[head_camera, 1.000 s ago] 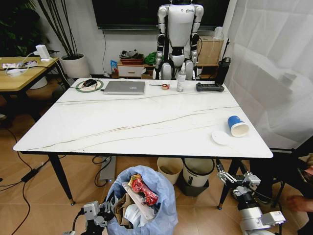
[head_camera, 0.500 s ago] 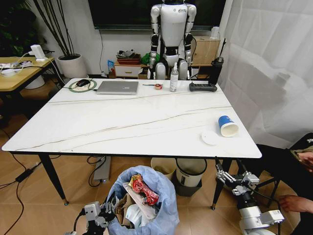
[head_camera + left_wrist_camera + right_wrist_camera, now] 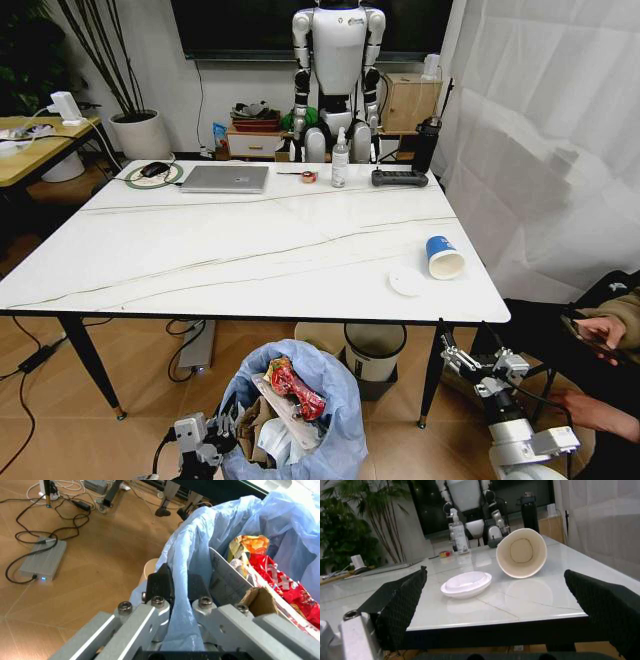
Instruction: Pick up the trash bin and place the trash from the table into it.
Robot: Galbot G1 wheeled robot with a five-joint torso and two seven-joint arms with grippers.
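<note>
Up close, left claw (image 3: pixel 180 588) pinches bin bag (image 3: pixel 200 566).

Head view: high, facing forward and down across the table (image 3: pixel 250 250) from its near edge. Left wrist view: very close on the trash bin (image 3: pixel 200 588) rim, angled toward the floor. Right wrist view: low, near the table's near right corner, level with its top; shares blue paper cup (image 3: pixel 521 553) and white lid (image 3: pixel 466 584) with head view.

Blue-bagged trash bin (image 3: pixel 290 415) at lower centre, stuffed with litter; blue paper cup (image 3: pixel 443 257) on its side beside white lid (image 3: pixel 406 282) on table (image 3: pixel 200 250).
</note>
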